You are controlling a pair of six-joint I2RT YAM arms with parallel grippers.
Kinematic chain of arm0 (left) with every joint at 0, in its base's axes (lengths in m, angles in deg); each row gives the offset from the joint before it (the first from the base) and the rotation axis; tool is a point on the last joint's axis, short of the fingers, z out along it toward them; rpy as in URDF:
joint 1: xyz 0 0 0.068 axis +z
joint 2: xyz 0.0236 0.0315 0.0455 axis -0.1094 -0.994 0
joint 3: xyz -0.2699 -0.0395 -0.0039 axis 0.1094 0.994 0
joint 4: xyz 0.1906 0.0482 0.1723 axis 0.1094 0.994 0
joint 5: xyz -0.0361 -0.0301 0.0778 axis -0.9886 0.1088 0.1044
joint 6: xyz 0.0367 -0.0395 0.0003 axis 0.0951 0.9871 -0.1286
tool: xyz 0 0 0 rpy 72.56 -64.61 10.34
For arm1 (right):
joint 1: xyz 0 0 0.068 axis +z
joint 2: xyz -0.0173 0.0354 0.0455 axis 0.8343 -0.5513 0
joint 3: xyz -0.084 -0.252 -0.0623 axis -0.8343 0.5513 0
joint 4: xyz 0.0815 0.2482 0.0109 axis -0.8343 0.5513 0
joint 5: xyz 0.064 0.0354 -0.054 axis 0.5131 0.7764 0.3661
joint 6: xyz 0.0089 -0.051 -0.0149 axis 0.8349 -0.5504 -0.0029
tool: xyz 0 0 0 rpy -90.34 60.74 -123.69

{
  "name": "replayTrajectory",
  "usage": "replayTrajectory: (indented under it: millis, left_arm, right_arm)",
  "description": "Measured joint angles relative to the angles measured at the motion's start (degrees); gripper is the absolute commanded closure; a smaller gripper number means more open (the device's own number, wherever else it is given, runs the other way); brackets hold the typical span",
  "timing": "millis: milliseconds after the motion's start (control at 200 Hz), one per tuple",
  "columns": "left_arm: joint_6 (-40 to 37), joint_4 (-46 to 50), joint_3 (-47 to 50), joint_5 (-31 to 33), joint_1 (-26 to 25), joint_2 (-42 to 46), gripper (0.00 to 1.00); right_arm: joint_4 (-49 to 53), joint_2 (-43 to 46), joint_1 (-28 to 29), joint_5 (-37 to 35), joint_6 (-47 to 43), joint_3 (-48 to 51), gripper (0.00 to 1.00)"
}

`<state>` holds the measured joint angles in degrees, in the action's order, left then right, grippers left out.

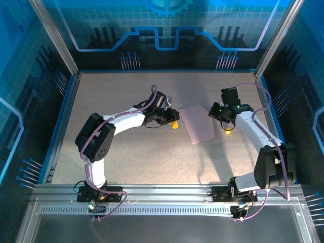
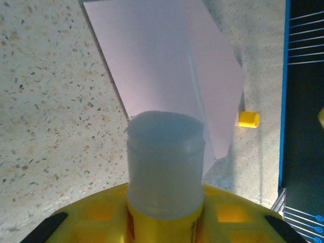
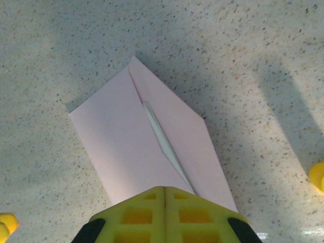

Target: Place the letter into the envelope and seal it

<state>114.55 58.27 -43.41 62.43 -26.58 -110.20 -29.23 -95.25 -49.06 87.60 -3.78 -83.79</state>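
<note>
The pale pink envelope [image 1: 196, 124] lies flat mid-table with its flap folded down [image 3: 152, 147]. The letter is hidden; just a thin pale strip shows in the slit under the flap. My left gripper [image 1: 172, 123] sits at the envelope's left edge, shut [image 2: 165, 202] on a yellow glue stick [image 2: 165, 162] whose whitish uncapped tip points at the envelope [image 2: 162, 66]. My right gripper [image 1: 223, 120] hovers at the envelope's right edge, its yellow fingers [image 3: 192, 212] shut [image 3: 165, 190] with nothing between them.
A small yellow cap [image 2: 248, 119] lies on the speckled table [image 1: 126, 157] just off the envelope's right side [image 1: 228, 132]. Blue walls and a metal frame ring the table. Bare surface lies at the left and the back.
</note>
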Motion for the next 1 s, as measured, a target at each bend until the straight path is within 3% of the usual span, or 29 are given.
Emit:
replayTrajectory:
  millis: [996]
  left_arm:
    - [-1.2, 0.1, -8.7, 2.1, -1.1, -10.6, 0.9]
  right_arm:
    - [-6.8, -14.7, -5.8, 1.1, -4.5, 1.7, 1.0]
